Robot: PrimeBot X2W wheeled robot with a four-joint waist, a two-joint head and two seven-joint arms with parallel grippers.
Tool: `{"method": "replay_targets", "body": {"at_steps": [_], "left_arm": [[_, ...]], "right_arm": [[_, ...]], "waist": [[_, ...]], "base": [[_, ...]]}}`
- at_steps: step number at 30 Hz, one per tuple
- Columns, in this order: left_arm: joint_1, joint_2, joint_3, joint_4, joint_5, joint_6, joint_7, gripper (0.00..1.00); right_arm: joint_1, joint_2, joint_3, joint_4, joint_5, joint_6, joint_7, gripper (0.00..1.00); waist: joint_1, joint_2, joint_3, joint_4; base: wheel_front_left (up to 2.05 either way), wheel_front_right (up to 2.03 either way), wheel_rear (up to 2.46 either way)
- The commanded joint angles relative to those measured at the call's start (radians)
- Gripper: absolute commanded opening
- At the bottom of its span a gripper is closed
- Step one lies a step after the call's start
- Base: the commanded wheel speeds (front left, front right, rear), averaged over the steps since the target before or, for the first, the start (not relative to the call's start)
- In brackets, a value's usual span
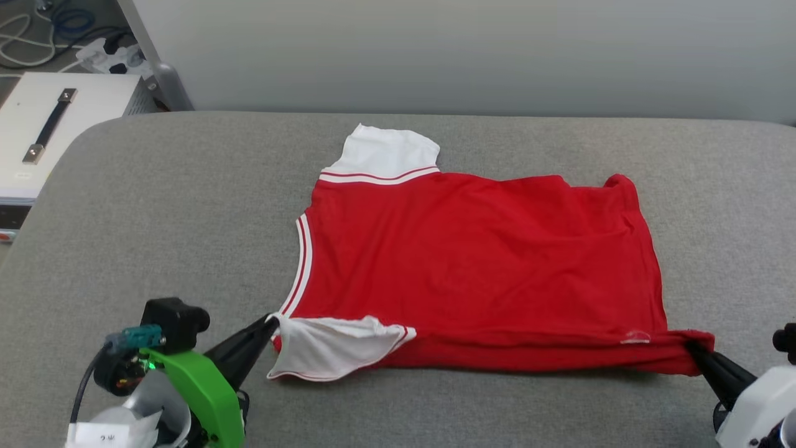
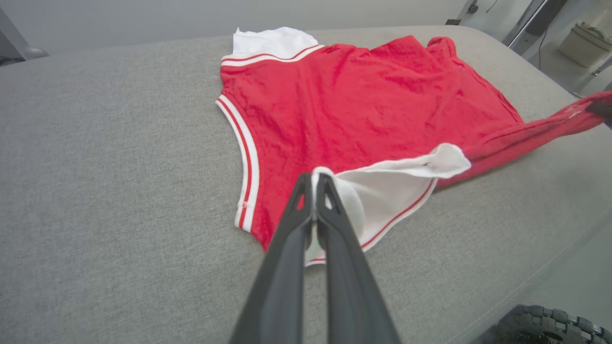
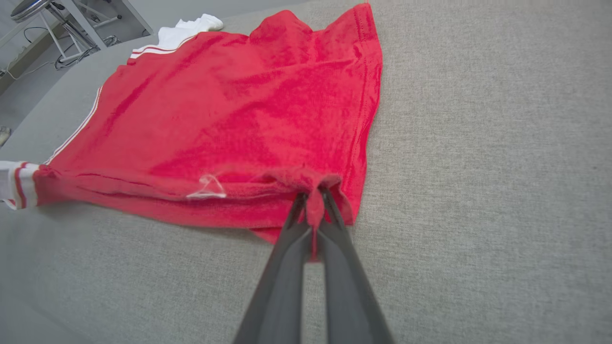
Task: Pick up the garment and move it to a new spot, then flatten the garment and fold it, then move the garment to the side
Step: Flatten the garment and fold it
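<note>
Grey padded surface [image 1: 155, 218] ran under everything, pale wall [image 1: 435, 50] behind. Left gripper [image 2: 314, 184] clamped on white sleeve [image 2: 382, 186] edge; right gripper [image 3: 313, 203] clamped on bunched red hem corner [image 3: 306, 179]. Garment [image 1: 472, 261] lay flat just beyond both fingertips, near edge stretched between them, second white sleeve [image 1: 385, 152] at far side.
</note>
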Motion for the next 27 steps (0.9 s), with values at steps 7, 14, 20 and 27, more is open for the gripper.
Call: {"method": "replay_targets", "body": {"at_steps": [7,14,20,27], "left_arm": [[-0.142,-0.029,-0.024,0.107,0.039,-0.017,0.020,0.00],[-0.255,-0.064,-0.065,0.246,0.059,-0.031,0.006,0.00],[-0.351,-0.095,-0.137,0.408,0.077,-0.037,-0.032,0.00],[-0.401,-0.130,-0.220,0.546,0.065,-0.038,-0.079,1.00]], "right_arm": [[-0.127,0.019,0.023,0.040,-0.060,-0.001,0.075,0.00],[-0.213,0.035,0.051,0.095,-0.094,-0.001,0.130,0.00],[-0.280,0.053,0.080,0.158,-0.127,-0.001,0.164,0.00],[-0.320,0.076,0.095,0.228,-0.155,-0.001,0.167,1.00]], "waist": [[0.0000,0.0000,0.104,-0.025],[0.0000,0.0000,0.162,-0.032],[0.0000,0.0000,0.197,-0.037],[0.0000,0.0000,0.190,-0.034]], "base": [[0.00,0.00,0.00],[0.00,0.00,0.00],[0.00,0.00,0.00],[0.00,0.00,0.00]]}}
